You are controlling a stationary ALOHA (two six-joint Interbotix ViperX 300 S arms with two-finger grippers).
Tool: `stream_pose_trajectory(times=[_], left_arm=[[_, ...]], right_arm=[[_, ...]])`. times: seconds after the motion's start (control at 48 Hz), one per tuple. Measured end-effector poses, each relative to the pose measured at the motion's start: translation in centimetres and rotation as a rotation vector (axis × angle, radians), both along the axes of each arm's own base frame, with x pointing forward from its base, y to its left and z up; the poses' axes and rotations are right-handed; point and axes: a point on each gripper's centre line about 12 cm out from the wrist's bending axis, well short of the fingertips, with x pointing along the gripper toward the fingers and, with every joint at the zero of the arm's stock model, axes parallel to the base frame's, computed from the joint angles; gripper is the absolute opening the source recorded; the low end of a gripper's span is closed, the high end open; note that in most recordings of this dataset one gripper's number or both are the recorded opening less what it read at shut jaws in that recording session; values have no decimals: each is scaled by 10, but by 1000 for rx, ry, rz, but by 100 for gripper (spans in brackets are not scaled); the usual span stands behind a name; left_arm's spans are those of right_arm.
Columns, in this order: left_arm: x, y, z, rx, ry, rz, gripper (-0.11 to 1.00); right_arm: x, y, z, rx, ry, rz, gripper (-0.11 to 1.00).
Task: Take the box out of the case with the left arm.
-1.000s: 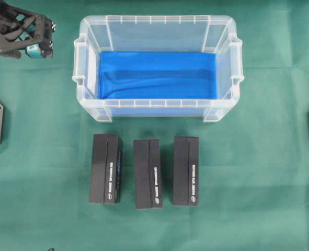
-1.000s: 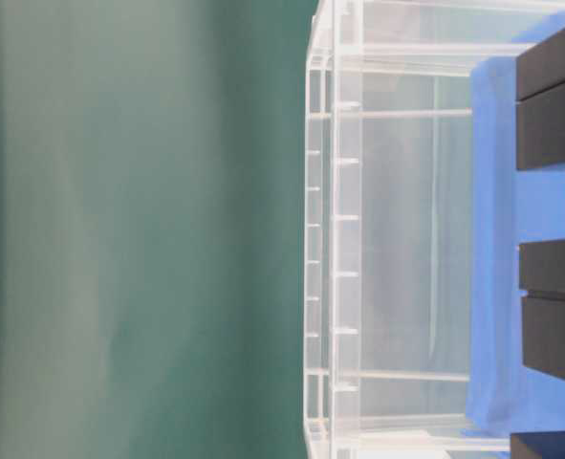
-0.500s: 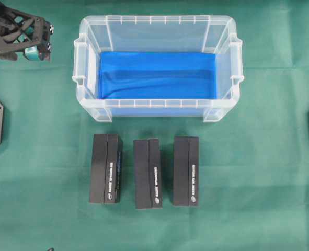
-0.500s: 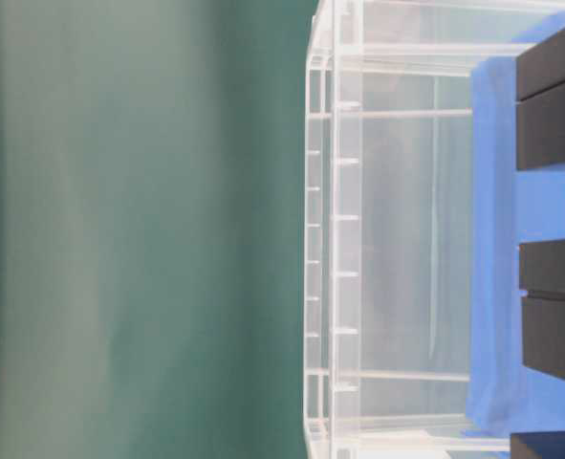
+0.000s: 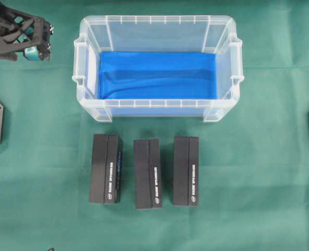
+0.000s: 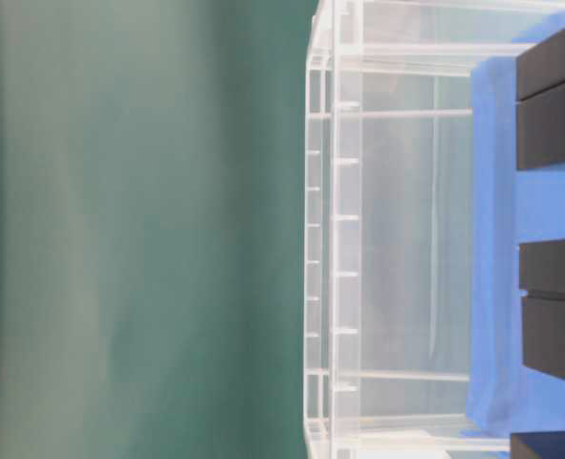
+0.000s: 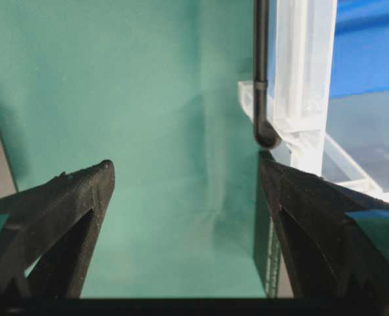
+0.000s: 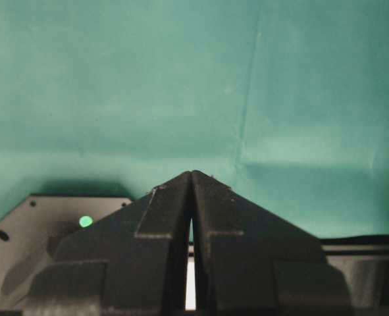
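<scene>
The left arm (image 5: 8, 29) sits at the far left of the scene, its gripper (image 5: 36, 46) hanging with the fingers (image 7: 62, 210) spread wide apart and nothing between them. The right gripper (image 8: 191, 181) points down, its two fingers (image 8: 161, 217) pressed together tip to tip and empty; in the overhead view only a sliver of that arm shows at the right edge.

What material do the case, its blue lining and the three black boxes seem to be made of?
The case: clear, slightly frosted hard plastic; the lining and table show through its ribbed walls. The blue lining: probably cloth or a soft sheet, since it shows folds and looks matte. The three black boxes: likely matte cardboard with small printed lettering, though plastic cannot be excluded.
</scene>
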Motion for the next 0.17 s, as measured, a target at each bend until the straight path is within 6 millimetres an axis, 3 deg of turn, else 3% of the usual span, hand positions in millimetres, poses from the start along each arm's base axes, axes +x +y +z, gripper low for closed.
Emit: stream_pose_trajectory(times=[0.167], left_arm=[[0, 0, 1, 2, -4, 0, 86]], right_arm=[[0, 0, 0, 0, 2, 0, 0]])
